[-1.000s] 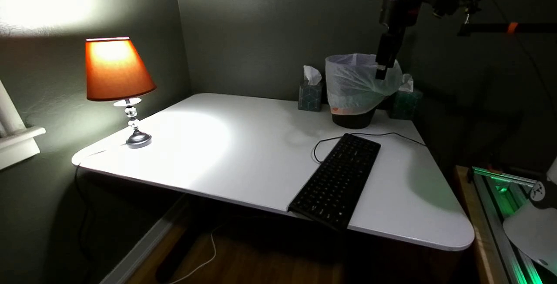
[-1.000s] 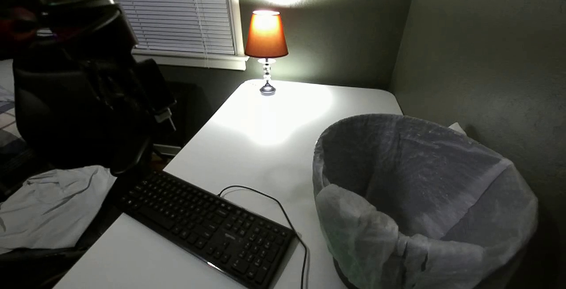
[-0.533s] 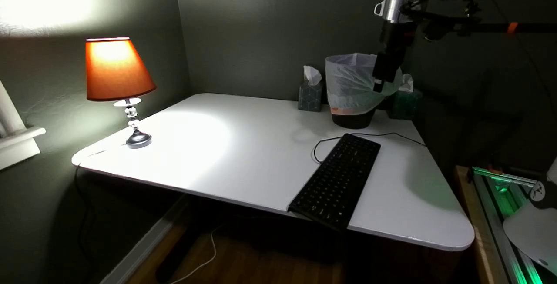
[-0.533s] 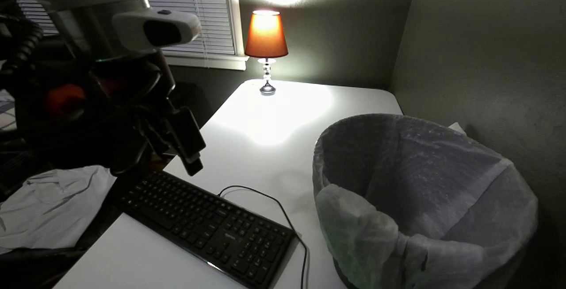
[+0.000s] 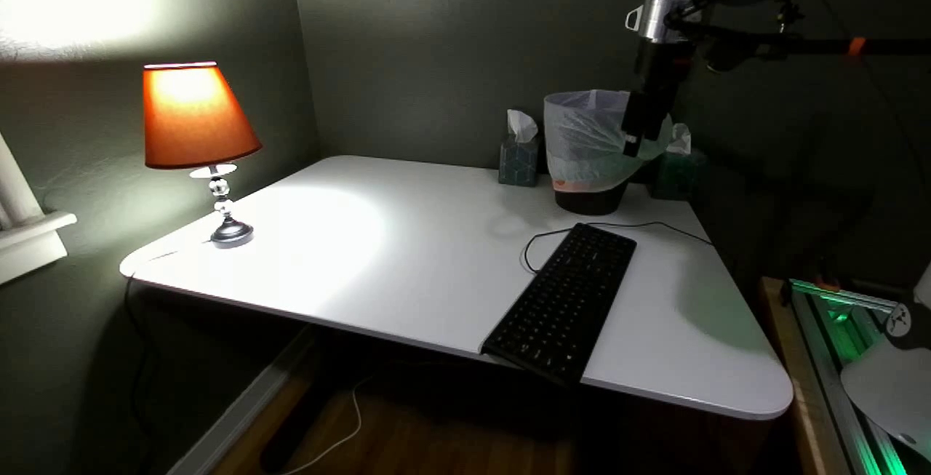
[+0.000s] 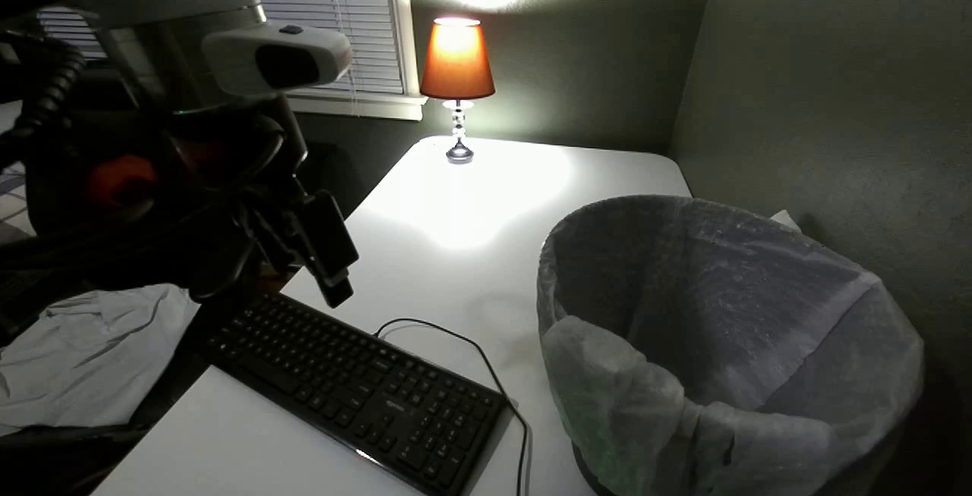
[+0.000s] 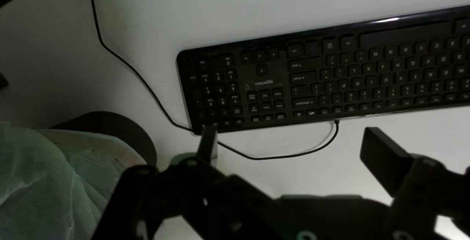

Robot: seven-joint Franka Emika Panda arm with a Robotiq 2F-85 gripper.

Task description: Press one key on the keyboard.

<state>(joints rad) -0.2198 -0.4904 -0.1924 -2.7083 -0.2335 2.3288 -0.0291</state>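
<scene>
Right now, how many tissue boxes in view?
2. In an exterior view, the left box stands on the desk, picture-left of the bin; the right box, dimly lit, stands picture-right of it. More could hide behind the bin.

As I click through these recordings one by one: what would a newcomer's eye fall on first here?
Probably the glowing orange lamp, at the far end of the white table in an exterior view, where the lined bin also looms large at the right. Next, likely, the black keyboard, stark against the table, one end jutting past its edge. In the wrist view the open gripper fills the bottom.
</scene>
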